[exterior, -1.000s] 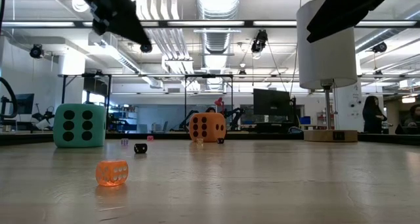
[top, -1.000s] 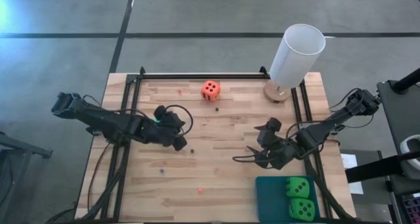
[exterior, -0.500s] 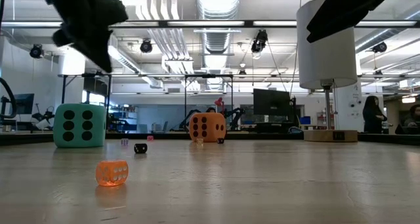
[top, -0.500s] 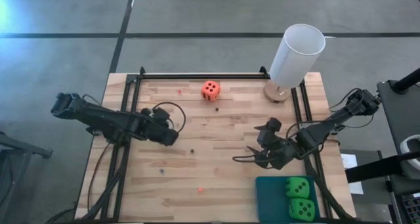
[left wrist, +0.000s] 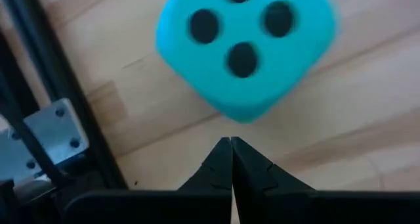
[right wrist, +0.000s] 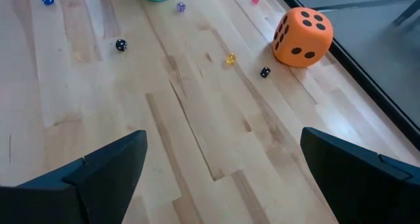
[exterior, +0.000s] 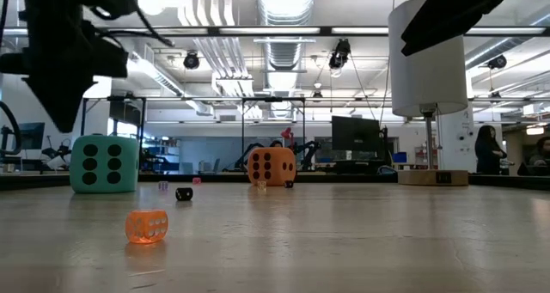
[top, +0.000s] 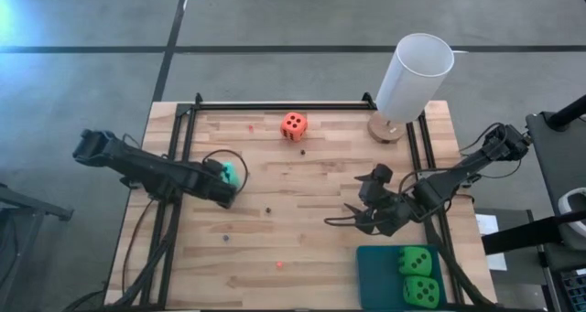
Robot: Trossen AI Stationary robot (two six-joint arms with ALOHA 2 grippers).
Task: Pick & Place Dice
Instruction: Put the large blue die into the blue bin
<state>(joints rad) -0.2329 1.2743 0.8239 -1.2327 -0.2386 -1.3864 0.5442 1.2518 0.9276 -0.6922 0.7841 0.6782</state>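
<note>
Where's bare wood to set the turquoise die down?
Free: mid-table between turquoise die and right tool, though tiny dice dot it. Crowded: teal tray holding two green dice, and the far edge around orange die.

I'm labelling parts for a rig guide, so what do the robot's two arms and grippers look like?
Both arms are dark, near-black, slim jointed links with loose black cables looping alongside. The left gripper ends in two black fingers tapering to sharp points. The right gripper has broader, flat, wedge-shaped fingers in matte dark grey. No markings show on either one.
</note>
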